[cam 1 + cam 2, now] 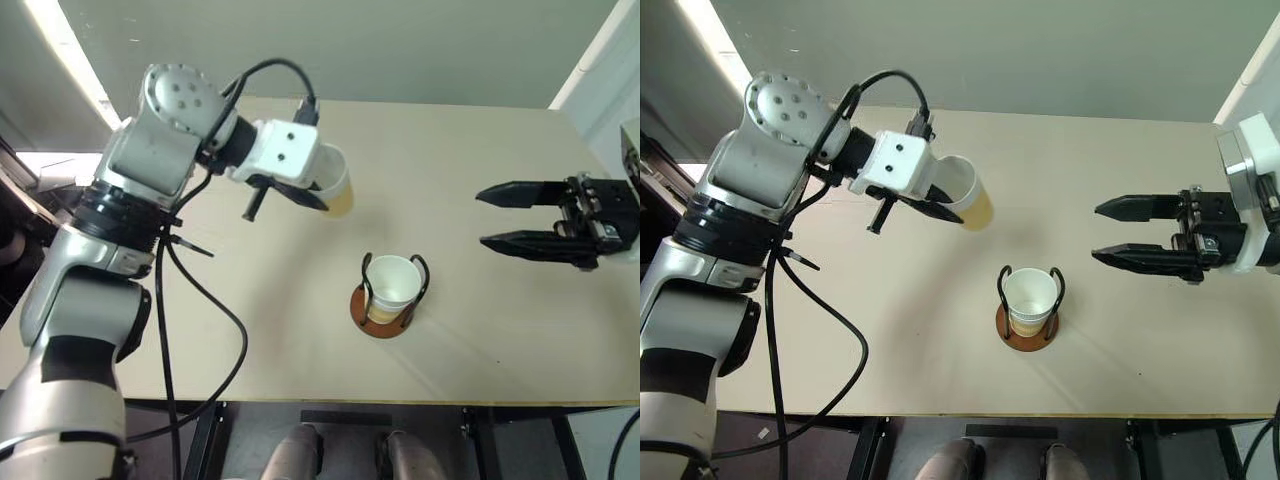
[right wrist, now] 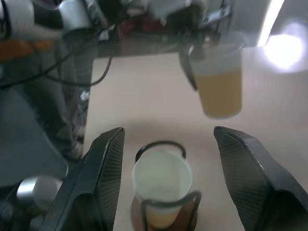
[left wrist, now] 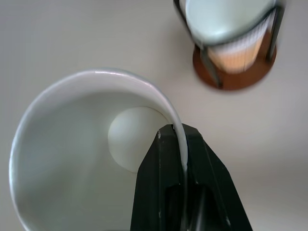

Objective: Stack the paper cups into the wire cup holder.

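Overhead, left gripper (image 1: 940,212) pinches paper cup (image 1: 968,195) rim; right gripper (image 1: 1118,232) spread; no legible writing.

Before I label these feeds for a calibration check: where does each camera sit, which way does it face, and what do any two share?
Left eye: on the head, looking down over the table; both arms show.
Right eye: beside it, same scene.
Left wrist: along the left gripper, fingers shut on the held paper cup.
Right wrist: along the open right gripper, toward the wire cup holder.
Shared: both wrist views show the holder's cup and the held one.
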You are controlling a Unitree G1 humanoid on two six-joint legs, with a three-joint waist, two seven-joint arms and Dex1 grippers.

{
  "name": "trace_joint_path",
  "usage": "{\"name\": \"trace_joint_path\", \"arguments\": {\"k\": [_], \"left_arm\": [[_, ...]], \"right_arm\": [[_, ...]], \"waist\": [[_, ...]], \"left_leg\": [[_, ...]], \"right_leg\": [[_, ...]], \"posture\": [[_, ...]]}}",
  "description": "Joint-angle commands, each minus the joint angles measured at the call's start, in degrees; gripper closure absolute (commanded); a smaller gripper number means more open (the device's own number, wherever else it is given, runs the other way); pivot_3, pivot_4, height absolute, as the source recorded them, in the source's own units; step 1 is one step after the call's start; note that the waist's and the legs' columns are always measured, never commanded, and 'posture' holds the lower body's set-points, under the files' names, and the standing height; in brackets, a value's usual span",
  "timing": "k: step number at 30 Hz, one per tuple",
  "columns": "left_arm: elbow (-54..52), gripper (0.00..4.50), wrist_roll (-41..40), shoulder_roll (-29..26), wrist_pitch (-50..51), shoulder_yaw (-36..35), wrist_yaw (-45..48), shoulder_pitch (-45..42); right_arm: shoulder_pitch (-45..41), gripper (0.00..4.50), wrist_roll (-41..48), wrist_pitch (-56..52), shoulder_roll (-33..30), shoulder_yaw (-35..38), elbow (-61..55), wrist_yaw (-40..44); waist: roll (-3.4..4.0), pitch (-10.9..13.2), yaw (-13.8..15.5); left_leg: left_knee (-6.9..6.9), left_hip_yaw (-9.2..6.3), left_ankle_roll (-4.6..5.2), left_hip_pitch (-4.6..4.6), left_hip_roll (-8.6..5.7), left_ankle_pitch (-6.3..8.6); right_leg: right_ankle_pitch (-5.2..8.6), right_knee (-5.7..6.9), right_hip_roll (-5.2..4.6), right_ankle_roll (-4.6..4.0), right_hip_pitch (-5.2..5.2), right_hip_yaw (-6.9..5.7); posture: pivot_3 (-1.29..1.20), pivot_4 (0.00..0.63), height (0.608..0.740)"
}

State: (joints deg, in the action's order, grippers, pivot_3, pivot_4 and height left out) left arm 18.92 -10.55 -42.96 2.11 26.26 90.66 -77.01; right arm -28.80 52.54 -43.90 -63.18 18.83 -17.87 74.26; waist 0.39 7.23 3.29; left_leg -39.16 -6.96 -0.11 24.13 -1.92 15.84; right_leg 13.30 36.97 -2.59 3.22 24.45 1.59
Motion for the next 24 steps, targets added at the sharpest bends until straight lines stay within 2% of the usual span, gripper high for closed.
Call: {"name": "trace_joint_path", "arguments": {"k": [1, 8, 18, 21, 24], "left_arm": [[-2.55, 4.47, -3.67, 1.36, 1.91, 1.47, 1.84, -3.37], [-1.27, 4.47, -4.29, 5.55, 0.56, 3.75, 1.84, -4.82], [3.16, 4.47, -6.17, 9.91, -3.15, 7.72, 1.84, -9.33], [2.85, 4.47, -8.29, 10.79, -3.02, 9.67, 1.84, -10.44], [-0.65, 4.47, -13.48, 8.88, -1.02, 13.47, 1.84, -10.86]], "right_arm": [[0.70, 1.44, -0.06, 1.47, -2.21, 2.40, -0.78, 2.45], [3.69, 1.44, -0.08, 1.43, -5.21, 6.15, -1.24, 3.82], [5.60, 1.44, 2.00, -0.29, -5.27, 11.22, -2.96, 0.75], [7.02, 1.44, 2.15, -0.64, -5.46, 12.57, -3.35, 0.29], [7.69, 1.44, 2.52, -0.75, -5.31, 13.10, -3.81, -0.44]], "waist": [[0.00, 0.00, -0.01], [0.00, 0.00, 0.02], [0.00, 0.00, 0.16], [0.00, 0.00, 0.28], [0.00, 0.00, 0.28]], "left_leg": [[-0.01, 0.02, 0.00, 0.00, 0.00, 0.00], [-0.02, 0.04, 0.03, -0.02, 0.01, 0.01], [-0.08, 0.06, 0.09, -0.02, 0.01, 0.05], [-0.08, 0.07, 0.09, -0.02, 0.01, 0.05], [-0.09, 0.11, 0.12, -0.03, 0.01, 0.07]], "right_leg": [[0.00, 0.01, 0.00, 0.00, 0.00, 0.00], [-0.01, 0.02, 0.00, 0.02, -0.03, 0.01], [-0.02, 0.01, -0.01, 0.04, -0.08, 0.01], [-0.02, 0.02, -0.01, 0.04, -0.09, 0.01], [-0.03, 0.02, -0.01, 0.06, -0.10, 0.02]], "posture": [[0.00, 0.150, 0.740], [0.00, 0.150, 0.740], [0.00, 0.150, 0.740], [0.00, 0.150, 0.740], [0.00, 0.150, 0.740]]}}
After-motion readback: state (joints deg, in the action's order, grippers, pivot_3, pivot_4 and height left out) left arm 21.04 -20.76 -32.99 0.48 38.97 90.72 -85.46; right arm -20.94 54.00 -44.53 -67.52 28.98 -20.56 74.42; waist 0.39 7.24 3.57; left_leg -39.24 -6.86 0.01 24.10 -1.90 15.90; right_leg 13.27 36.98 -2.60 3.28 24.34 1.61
